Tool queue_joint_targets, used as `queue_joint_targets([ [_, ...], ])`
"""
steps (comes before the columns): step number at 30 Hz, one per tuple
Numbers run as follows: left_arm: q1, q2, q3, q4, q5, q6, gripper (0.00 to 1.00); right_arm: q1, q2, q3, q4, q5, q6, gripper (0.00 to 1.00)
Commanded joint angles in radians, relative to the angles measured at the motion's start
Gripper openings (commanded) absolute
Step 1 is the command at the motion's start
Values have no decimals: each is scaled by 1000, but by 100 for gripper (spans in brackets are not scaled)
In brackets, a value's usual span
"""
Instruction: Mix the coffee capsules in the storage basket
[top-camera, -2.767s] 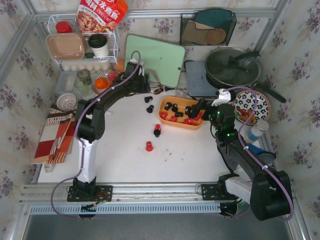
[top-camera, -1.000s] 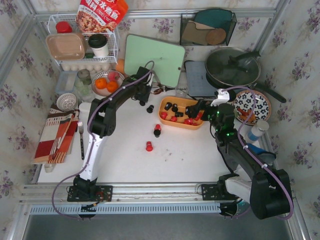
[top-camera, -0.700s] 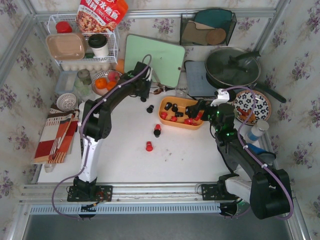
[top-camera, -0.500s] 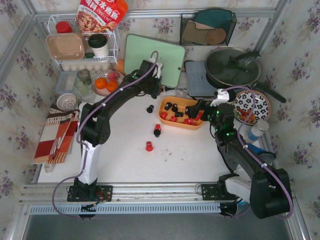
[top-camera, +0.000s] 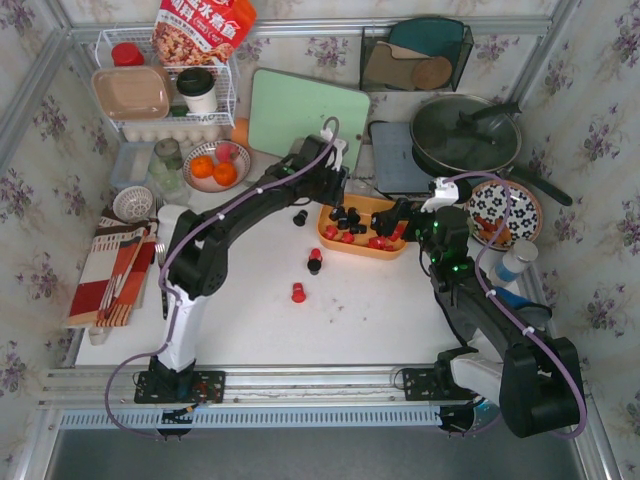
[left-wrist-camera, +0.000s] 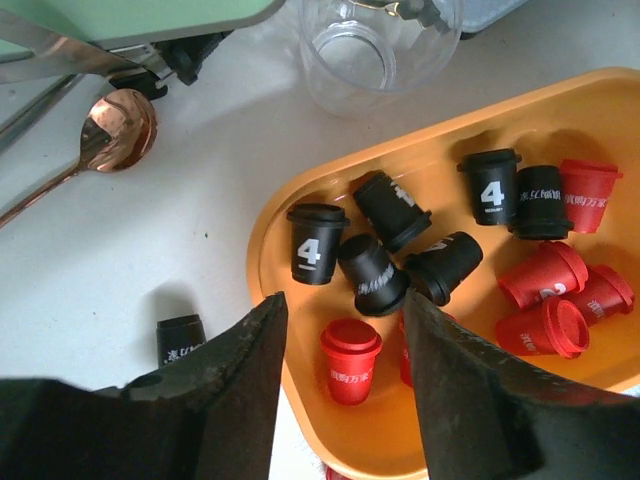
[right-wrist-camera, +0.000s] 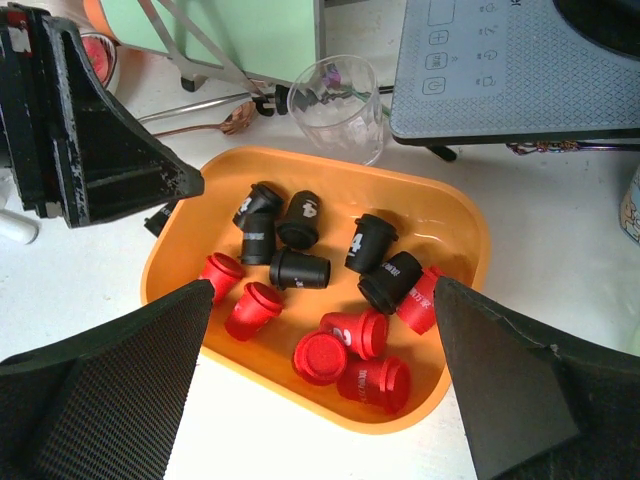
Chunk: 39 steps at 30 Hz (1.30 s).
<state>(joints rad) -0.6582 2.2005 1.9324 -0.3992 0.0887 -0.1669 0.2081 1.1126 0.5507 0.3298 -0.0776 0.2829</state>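
The orange storage basket (top-camera: 392, 249) lies mid-table and holds several red and black coffee capsules (top-camera: 349, 217). My left gripper (top-camera: 335, 192) hovers open over the basket's left end. In the left wrist view its fingers (left-wrist-camera: 230, 390) straddle a red capsule (left-wrist-camera: 350, 360) below without touching it, beside the rim (left-wrist-camera: 262, 250). My right gripper (top-camera: 405, 216) hangs wide open and empty over the basket's right end, with the capsules (right-wrist-camera: 360, 345) and basket (right-wrist-camera: 468, 228) beneath it. Loose capsules lie on the table: black (top-camera: 299, 217), black-and-red (top-camera: 314, 263), red (top-camera: 297, 293).
A clear glass (left-wrist-camera: 375, 50) and a copper spoon (left-wrist-camera: 120, 115) lie just behind the basket. A green cutting board (top-camera: 305, 115), a pan (top-camera: 465, 135) and a patterned plate (top-camera: 505, 210) are at the back and right. A bowl of oranges (top-camera: 212, 168) is at the left.
My left arm has swung right, from beside the orange bowl to over the basket's left end. The right arm and the loose capsules in front have not moved.
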Motion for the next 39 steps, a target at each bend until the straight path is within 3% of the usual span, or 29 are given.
queue_joint_targets([
  [1, -7, -29, -26, 68, -29, -11, 54, 1, -2, 11, 23, -1, 1, 100],
  [9, -2, -118, -127, 40, -241, -6, 53, 1, 5, 14, 18, -7, -1, 100],
  [13, 13, -163, -222, 54, -279, -8, 52, 1, 9, 15, 18, -10, 1, 100],
  [21, 75, -176, -250, 22, -239, -49, 49, 1, 26, 26, 6, -19, 1, 100],
  [28, 129, -40, -79, -156, -165, -88, 47, 1, 36, 31, 0, -22, 1, 100],
  [39, 129, 50, 5, -188, -92, -98, 48, 1, 60, 43, -11, -35, 1, 100],
])
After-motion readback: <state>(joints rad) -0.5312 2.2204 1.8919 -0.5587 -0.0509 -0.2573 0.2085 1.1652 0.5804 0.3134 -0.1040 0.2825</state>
